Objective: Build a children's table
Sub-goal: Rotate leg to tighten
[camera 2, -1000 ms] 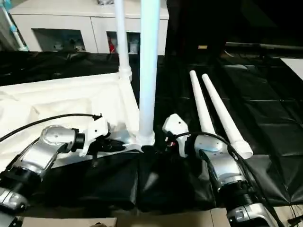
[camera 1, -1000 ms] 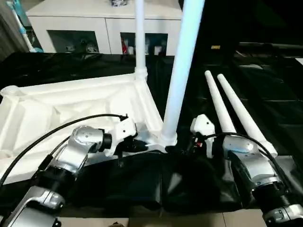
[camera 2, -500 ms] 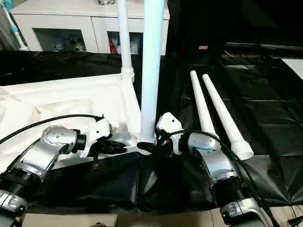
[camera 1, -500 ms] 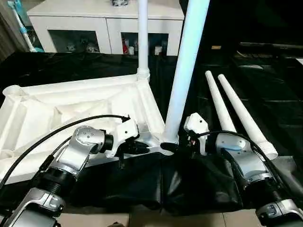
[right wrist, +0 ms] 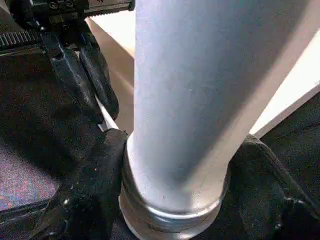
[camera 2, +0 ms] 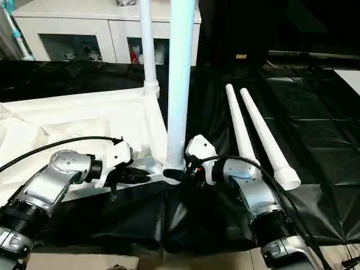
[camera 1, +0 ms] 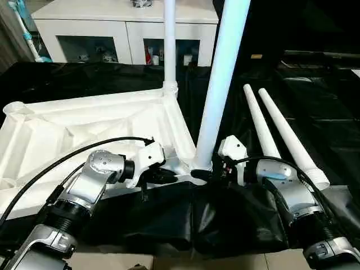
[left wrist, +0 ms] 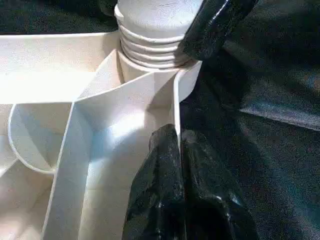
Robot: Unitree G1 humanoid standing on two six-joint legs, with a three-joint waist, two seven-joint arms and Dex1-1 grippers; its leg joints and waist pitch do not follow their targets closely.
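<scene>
The children's table top (camera 1: 84, 124) lies upside down on the black cloth, ribbed side up. One white leg (camera 1: 169, 45) stands in its far right corner socket. A second leg (camera 1: 219, 84) stands in the near right socket. My left gripper (camera 1: 171, 176) is shut on the top's near rim (left wrist: 176, 100), just left of that socket. My right gripper (camera 1: 202, 174) reaches in from the right. Its black fingers (right wrist: 95, 175) sit against both sides of the near leg's base (right wrist: 175, 100). Two loose legs (camera 1: 259, 121) (camera 1: 289, 138) lie side by side on the cloth to the right.
A white cabinet (camera 1: 124, 22) with glass doors stands behind the draped table. Black cloth (camera 1: 315, 73) covers the whole work surface and bunches up under my forearms near the front edge.
My right gripper has moved left to the near leg's base and drawn its fingers in around it. The left gripper has kept its hold on the rim.
</scene>
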